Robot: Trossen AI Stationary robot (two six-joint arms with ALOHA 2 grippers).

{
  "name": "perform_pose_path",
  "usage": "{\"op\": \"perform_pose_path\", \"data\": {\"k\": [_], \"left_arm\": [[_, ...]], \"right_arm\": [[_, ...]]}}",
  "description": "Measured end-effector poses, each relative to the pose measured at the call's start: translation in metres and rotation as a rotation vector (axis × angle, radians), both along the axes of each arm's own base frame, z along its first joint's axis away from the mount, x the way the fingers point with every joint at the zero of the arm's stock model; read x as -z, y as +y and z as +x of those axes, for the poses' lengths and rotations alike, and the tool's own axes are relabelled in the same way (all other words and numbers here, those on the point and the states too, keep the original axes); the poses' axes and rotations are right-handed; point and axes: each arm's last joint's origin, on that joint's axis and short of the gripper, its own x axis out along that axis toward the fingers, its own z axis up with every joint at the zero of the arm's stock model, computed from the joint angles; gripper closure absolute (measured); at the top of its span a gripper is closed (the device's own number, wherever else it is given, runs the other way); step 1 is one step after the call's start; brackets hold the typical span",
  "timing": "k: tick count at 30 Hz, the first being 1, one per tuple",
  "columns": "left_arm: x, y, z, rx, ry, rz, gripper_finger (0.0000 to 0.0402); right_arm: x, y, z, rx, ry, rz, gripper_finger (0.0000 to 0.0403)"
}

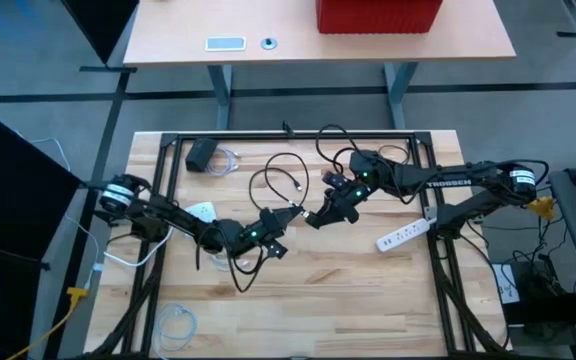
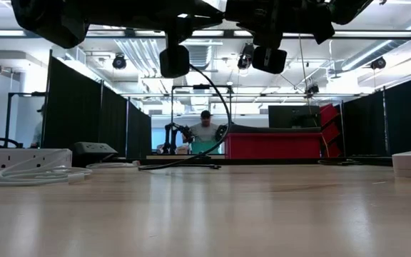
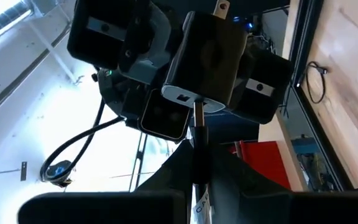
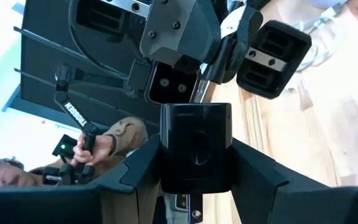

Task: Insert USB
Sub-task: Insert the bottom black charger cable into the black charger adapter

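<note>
A black charger block (image 4: 194, 146) hangs above the table's middle, with my right gripper (image 1: 315, 215) shut on it. My left gripper (image 1: 290, 219) faces it from the left, shut on a USB plug (image 3: 197, 127). The plug's tip reaches the block's pale port face (image 3: 187, 98); whether it is inside, I cannot tell. The plug's black cable (image 2: 220, 114) hangs down in a loop onto the table. My left gripper pinches the USB plug (image 3: 199, 155) between its two fingers, which lie along it and come roughly level from the table's left. The plug sticks out past the fingertips, clear of the table. My right gripper pinches the charger block by two opposite sides (image 4: 166, 162) between its two fingers (image 4: 257, 171), coming roughly level from the table's right. The block is lifted clear, its port face toward the left gripper.
A white power strip (image 1: 403, 236) lies right of the grippers, and another white strip (image 2: 23, 158) with a coiled cord at the left. A black brick (image 1: 202, 153) sits far left, a white cable coil (image 1: 178, 322) near left. A person (image 2: 205, 132) stands beyond the table.
</note>
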Motion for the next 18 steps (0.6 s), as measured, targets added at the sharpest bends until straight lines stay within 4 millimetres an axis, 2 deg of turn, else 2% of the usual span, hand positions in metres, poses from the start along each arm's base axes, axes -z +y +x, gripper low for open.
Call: {"op": "perform_pose_path", "data": {"k": [18], "left_arm": [[0.0016,-0.0048,-0.0019,0.001,0.065,0.13,0.0379]], "right_arm": [[-0.0016,-0.0039,0.001,0.076,0.025,0.038,0.0257]]}}
